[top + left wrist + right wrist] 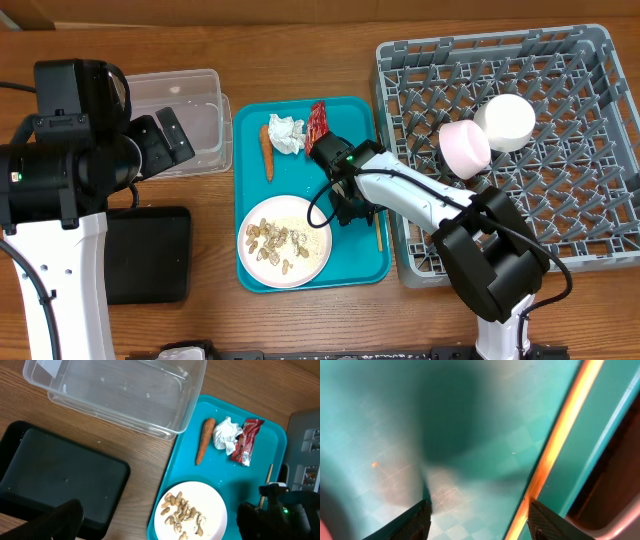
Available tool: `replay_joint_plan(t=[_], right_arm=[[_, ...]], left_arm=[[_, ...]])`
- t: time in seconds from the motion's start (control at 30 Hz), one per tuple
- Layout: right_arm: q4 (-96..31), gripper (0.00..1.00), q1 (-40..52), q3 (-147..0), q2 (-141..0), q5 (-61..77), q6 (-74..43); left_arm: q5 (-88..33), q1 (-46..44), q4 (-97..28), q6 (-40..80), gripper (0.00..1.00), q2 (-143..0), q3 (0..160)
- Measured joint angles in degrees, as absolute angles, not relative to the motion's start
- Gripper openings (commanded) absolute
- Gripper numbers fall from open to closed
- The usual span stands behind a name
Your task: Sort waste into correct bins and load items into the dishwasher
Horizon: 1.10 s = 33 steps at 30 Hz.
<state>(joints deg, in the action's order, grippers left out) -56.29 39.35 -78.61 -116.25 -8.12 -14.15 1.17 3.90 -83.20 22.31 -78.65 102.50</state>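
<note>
Right end effector [350, 208] hangs open, low over the teal tray [350, 265].
Its fingers straddle the chopsticks [379, 232], which lie just beside one finger along the tray's right edge. Carrot [268, 152], paper wad [286, 134] and red wrapper [317, 125] lie at the tray's far end. The left end effector [172, 135] is open.

Carrot [268, 152], paper wad [286, 134] and red wrapper [317, 124] lie side by side at the teal tray's [355, 110] far end. White plate [312, 216] carrying beige scraps [275, 240] sits at the near end. Clear tub [222, 120] and black tray [150, 255] stand on the tabletop, left. Pink bowl [463, 148] and white bowl [505, 122] touch inside the grey rack [590, 230].
</note>
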Motion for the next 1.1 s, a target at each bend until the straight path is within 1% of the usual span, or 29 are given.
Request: replay_joint_plan(t=[0.17,0.27,0.33,0.4,0.53,0.67,0.77,0.93,1.1], right_arm=[[-56.2,0.66,39.4,-78.6,-116.2,-7.0,-7.8],[-57.1,0.66,39.4,-78.8,-116.2,-6.8,-5.9],[-58.3,0.64,39.4,-79.4,-116.4,-6.2,-4.1],[-59.6,0.6,39.4,-80.3,-116.9,-5.5,-2.5],[-62.2,0.6,39.4,-83.1,-118.8,-2.1,-1.7],[-62.3,0.61,39.4,-87.0,-119.9,-2.4,-4.0],[-62.0,0.57,39.4,-88.7,-119.9,-4.5,-6.8],[-62.2,0.57,39.4,-89.1,-119.9,-10.7,-12.9],[-61.4,0.56,39.2,-89.0,-119.9,-13.9,-17.0]], left_arm=[[1.2,3.9,-83.2,22.3,1.0,-78.7,102.5],[1.2,3.9,-83.2,22.3,1.0,-78.7,102.5],[1.2,3.9,-83.2,22.3,1.0,-78.7,102.5],[1.2,3.9,-83.2,22.3,1.0,-78.7,102.5],[1.2,3.9,-83.2,22.3,1.0,-78.7,102.5],[1.2,3.9,-83.2,22.3,1.0,-78.7,102.5],[1.2,3.9,-83.2,22.3,1.0,-78.7,102.5],[1.2,3.9,-83.2,22.3,1.0,-78.7,102.5],[1.2,3.9,-83.2,22.3,1.0,-78.7,102.5]])
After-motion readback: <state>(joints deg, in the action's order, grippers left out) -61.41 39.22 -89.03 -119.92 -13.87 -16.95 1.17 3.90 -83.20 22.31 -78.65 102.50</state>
